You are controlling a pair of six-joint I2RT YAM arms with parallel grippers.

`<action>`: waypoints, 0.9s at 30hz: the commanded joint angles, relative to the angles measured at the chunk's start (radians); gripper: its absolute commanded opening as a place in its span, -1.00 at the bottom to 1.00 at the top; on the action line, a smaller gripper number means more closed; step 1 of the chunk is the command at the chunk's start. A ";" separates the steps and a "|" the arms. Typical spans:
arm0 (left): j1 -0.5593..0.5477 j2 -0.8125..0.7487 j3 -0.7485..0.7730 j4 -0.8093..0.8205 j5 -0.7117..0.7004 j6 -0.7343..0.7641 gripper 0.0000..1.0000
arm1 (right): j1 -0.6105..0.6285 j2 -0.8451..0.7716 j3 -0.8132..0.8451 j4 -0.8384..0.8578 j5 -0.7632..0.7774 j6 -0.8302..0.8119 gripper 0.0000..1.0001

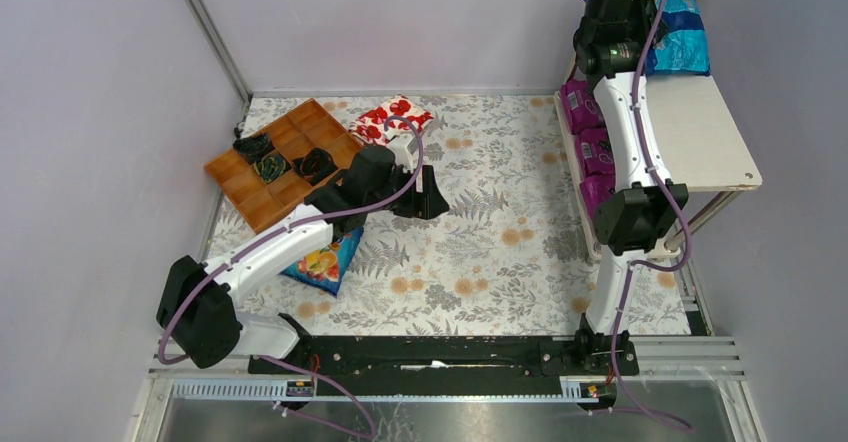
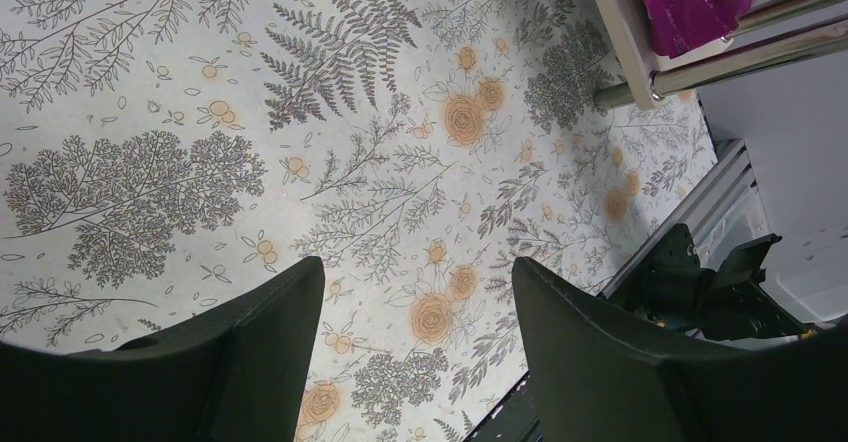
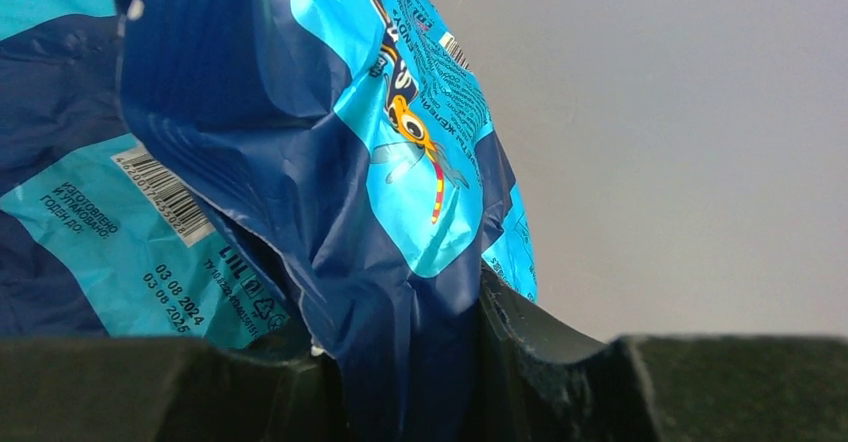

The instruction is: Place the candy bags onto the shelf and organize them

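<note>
From above, the left claw (image 1: 432, 198) hung spread and empty over the flowered cloth (image 1: 500, 262), with open room all round. A loose blue bag (image 1: 325, 262) lay at its 8 o'clock. The right claw (image 1: 615, 17) sat at the far end of the shelf (image 1: 715, 132). Purple bags (image 1: 592, 147) ran 12-to-6 along the lower board.

Left wrist: the fingers (image 2: 250, 362) stood wide apart, with a shelf leg (image 2: 740, 57) at 1 o'clock.

Right wrist: the claw pinched a crumpled blue bag (image 3: 300, 162), its long axis unclear.
</note>
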 commanded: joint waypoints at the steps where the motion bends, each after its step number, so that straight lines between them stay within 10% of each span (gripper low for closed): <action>1: -0.001 -0.034 -0.004 0.034 -0.013 0.015 0.47 | 0.027 -0.005 0.069 0.081 -0.006 0.004 -0.12; 9: -0.001 -0.037 -0.007 0.038 -0.007 0.010 0.48 | 0.062 -0.040 0.102 0.015 -0.080 0.081 0.84; 27: 0.000 -0.058 -0.031 0.050 0.002 -0.003 0.48 | 0.085 -0.273 0.012 -0.139 -0.516 0.476 1.00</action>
